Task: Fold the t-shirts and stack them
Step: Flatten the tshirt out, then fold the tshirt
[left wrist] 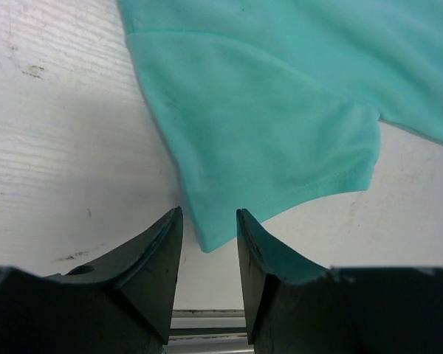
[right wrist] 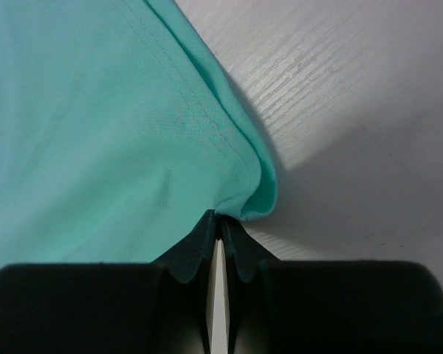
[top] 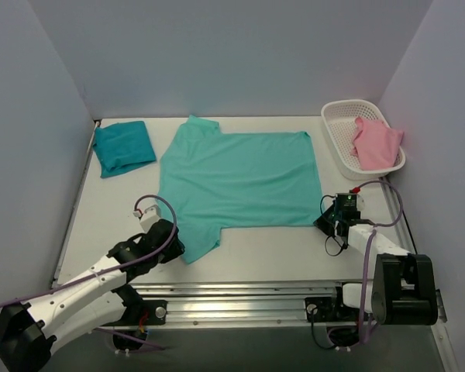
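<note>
Spread flat mid-counter (top: 263,252): mint t-shirt (top: 240,182). Folded at the far left corner: teal t-shirt (top: 124,147). Near the front edge, left hand (left wrist: 207,225) has its jaws narrowly apart, with the sleeve tip lying between them, not pinched. Toward the right edge, right hand (right wrist: 221,225) is closed tight on the mint t-shirt's hem corner.

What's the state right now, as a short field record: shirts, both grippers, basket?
mint t-shirt: spread flat in the centre, unfolded
teal t-shirt: folded, far left corner
left gripper: open, near sleeve tip in the gap
right gripper: shut on mint t-shirt's near right hem corner
basket: far right, pink cloth draped over its rim
</note>
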`<state>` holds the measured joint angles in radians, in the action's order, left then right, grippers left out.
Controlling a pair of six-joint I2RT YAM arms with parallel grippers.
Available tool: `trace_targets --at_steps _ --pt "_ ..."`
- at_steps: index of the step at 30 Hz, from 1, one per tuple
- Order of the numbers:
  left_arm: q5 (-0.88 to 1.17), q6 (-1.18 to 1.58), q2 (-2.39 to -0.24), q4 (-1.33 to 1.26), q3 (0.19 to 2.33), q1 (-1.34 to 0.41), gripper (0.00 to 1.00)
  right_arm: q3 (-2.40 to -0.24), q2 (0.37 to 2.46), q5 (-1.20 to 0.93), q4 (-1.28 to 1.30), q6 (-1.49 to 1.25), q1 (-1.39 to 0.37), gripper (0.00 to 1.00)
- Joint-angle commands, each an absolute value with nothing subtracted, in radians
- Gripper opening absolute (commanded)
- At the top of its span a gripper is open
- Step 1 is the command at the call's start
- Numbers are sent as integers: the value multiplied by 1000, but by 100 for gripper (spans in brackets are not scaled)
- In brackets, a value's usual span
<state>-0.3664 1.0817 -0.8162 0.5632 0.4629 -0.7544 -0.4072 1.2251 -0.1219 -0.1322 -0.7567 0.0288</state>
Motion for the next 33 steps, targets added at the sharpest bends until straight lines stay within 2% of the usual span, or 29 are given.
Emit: trace_targets --at_steps 1,7,9,18,25,26,28,33 --pt "-324 1106 -853 562 460 -768 44 -408 1239 -135 -140 -749 37 1" --pt "-290 1140 -936 460 407 -808 44 -403 1239 -135 -143 -746 37 0" --pt "-284 1153 -948 437 402 -824 40 -403 1244 -137 -143 -747 38 0" --pt "-336 1193 -1074 377 416 -897 39 -400 1244 -141 -149 -741 38 0" --pt "-356 1197 -1123 376 433 -913 18 -400 1221 -137 -130 -735 40 0" --pt "-359 1197 -1121 379 436 -913 9 -400 1216 -137 -129 -735 40 0" --pt "-370 1195 -1106 408 440 -914 3 -399 1203 -137 -120 -735 40 0" --pt "-411 1180 -1028 539 491 -922 2 -400 1151 -140 -62 -733 40 0"
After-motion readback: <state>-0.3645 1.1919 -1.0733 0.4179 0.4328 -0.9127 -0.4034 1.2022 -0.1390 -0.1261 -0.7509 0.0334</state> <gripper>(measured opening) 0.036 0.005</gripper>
